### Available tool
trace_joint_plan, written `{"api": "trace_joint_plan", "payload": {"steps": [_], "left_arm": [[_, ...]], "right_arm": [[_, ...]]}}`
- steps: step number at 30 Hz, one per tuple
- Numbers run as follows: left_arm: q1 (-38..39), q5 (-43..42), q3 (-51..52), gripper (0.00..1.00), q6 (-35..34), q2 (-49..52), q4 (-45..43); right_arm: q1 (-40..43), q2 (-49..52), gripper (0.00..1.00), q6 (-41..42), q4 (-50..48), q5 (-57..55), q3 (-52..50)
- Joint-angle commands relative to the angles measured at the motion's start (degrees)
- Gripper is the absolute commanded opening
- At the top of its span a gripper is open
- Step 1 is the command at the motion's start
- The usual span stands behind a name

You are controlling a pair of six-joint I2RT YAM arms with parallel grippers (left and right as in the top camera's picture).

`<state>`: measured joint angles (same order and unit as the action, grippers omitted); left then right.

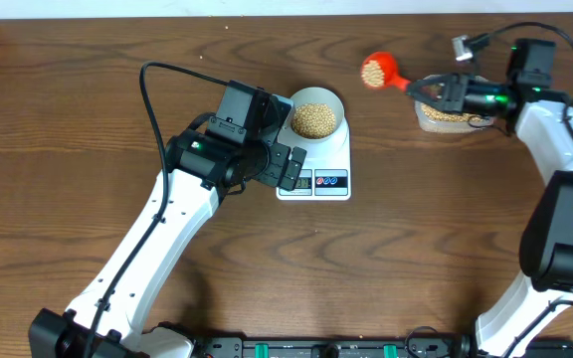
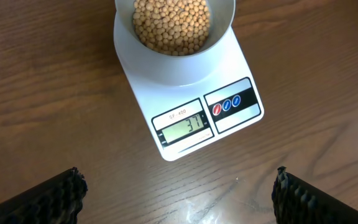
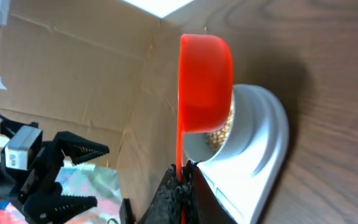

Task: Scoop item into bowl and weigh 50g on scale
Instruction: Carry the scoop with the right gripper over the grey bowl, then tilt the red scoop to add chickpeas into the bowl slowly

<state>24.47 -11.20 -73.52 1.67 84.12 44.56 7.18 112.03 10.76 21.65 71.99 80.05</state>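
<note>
The pale bowl (image 1: 316,117) holds many beige beans (image 1: 314,119) and sits on the white scale (image 1: 316,179). In the left wrist view the bowl (image 2: 176,59) shows its beans (image 2: 171,25), and the scale's display (image 2: 185,127) reads 37. My left gripper (image 2: 179,193) is open and empty, high over the table beside the scale. My right gripper (image 1: 428,88) is shut on the handle of a red scoop (image 1: 378,71) full of beans, held in the air to the right of the bowl. In the right wrist view the scoop (image 3: 204,81) hangs before the bowl (image 3: 241,134).
A clear plastic tub of beans (image 1: 446,116) stands at the back right under the right arm. A cardboard wall (image 3: 73,68) lines the table's left edge. The left arm (image 1: 167,229) crosses the table's middle.
</note>
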Motion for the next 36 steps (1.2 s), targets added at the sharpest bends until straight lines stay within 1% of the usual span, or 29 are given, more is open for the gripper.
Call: {"api": "trace_joint_plan", "payload": {"steps": [1,8,15,26,36], "left_arm": [[-0.24,0.76,0.55,0.98,-0.02,-0.22,0.0],[-0.24,0.76,0.55,0.98,-0.02,-0.22,0.0],[-0.24,0.76,0.55,0.98,-0.02,-0.22,0.0],[-0.24,0.76,0.55,0.98,-0.02,-0.22,0.0],[-0.24,0.76,0.55,0.98,-0.02,-0.22,0.0]], "right_arm": [[-2.67,0.24,0.01,2.51,-0.22,-1.51,0.59],[-6.73,-1.46,0.02,2.19,1.01,-6.01,0.94],[-10.86,-3.43,0.02,-3.17,3.98,-11.43,0.94],[-16.41,-8.44,0.02,-9.57,8.98,-27.06,0.94],[-21.42,-10.16,0.02,-13.31,10.19,-39.52,0.94]]}}
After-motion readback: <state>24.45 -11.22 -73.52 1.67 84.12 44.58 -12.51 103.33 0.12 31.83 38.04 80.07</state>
